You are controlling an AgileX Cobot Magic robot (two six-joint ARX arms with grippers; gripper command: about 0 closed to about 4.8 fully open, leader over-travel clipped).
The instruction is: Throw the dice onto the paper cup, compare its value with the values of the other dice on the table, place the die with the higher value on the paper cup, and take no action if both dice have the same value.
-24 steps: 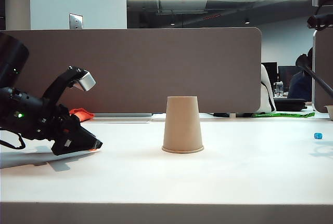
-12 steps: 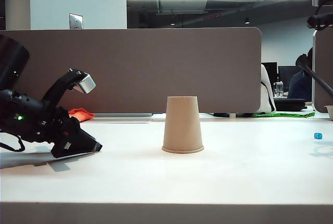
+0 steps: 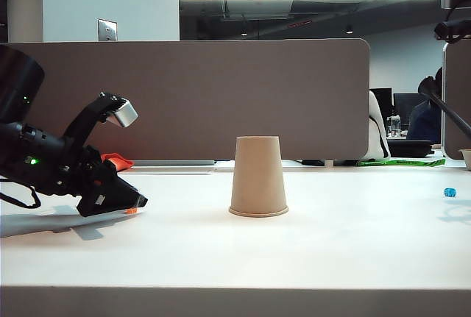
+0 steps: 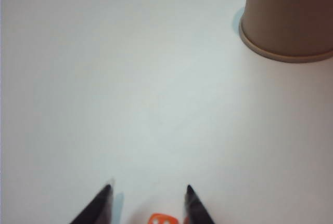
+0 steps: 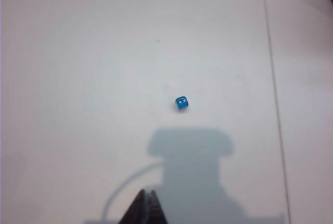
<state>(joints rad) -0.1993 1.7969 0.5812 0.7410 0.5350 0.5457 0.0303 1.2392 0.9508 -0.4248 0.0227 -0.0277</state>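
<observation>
Leftmost, the left gripper (image 3: 136,203) sits low over the white worktop (image 3: 243,251), angled down so its tips almost meet the surface. Its jaws stand spread apart, holding nothing (the left wrist view shows both dark fingertips (image 4: 104,195) with bare space between them). Just inside that gap lies the orange die (image 4: 161,219), on the worktop and close to one fingertip; whether it touches I cannot tell. From the exterior view it shows only as a small orange speck (image 3: 130,211) under the gripper's nose. Behind the arm, a crumpled orange-red cloth (image 3: 118,161) lies at the back edge of the worktop.

Near the middle stands the paper cup (image 3: 258,177), upside down with its wide rim flat on the worktop, well apart from the left gripper.

Far to the right, the blue die (image 3: 450,192) rests alone on the worktop, near the edge of the exterior view. The right wrist view looks down on it (image 5: 181,102), with two pale pips facing up. The right gripper (image 5: 147,203) hangs above and apart from it, jaws pressed together, empty.
</observation>
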